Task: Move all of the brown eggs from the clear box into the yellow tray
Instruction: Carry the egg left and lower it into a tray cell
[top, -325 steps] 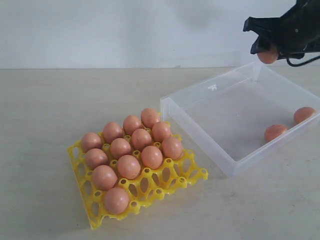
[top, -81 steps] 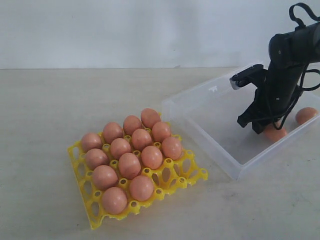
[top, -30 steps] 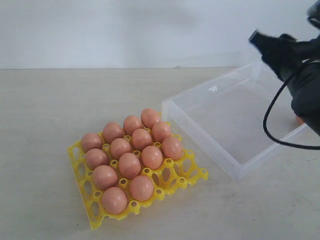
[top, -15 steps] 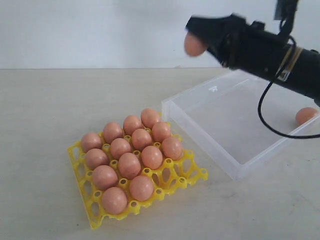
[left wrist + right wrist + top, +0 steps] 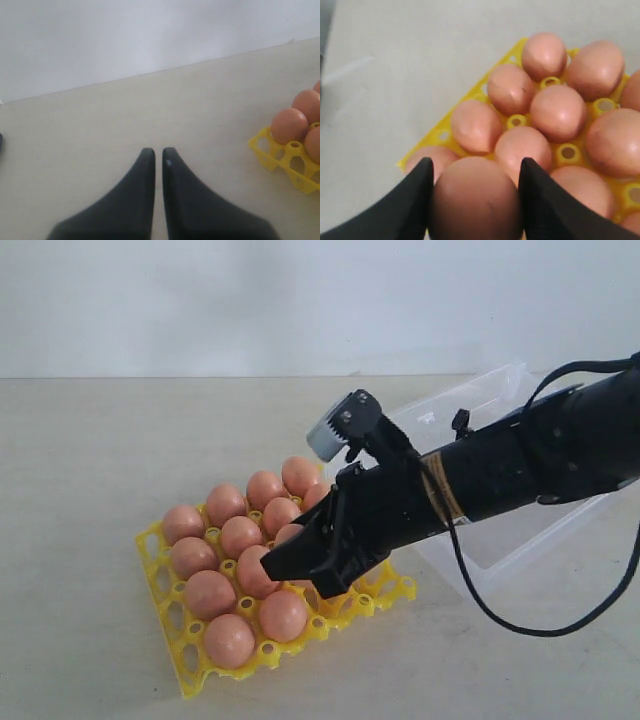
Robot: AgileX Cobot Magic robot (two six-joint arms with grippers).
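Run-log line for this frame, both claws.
step: egg transfer | right claw: shut on brown egg, above yellow tray | left claw: shut, empty, over bare table

A plain white wall [image 5: 200, 300] rises behind a pale beige matte worktop [image 5: 80, 440] — soft, even light throughout.

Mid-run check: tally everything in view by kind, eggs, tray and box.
Yellow tray: 1
Clear box: 1
Brown eggs showing in tray: 13 (arm may hide more)
Held egg in right pincer: 1
Total seen: 16
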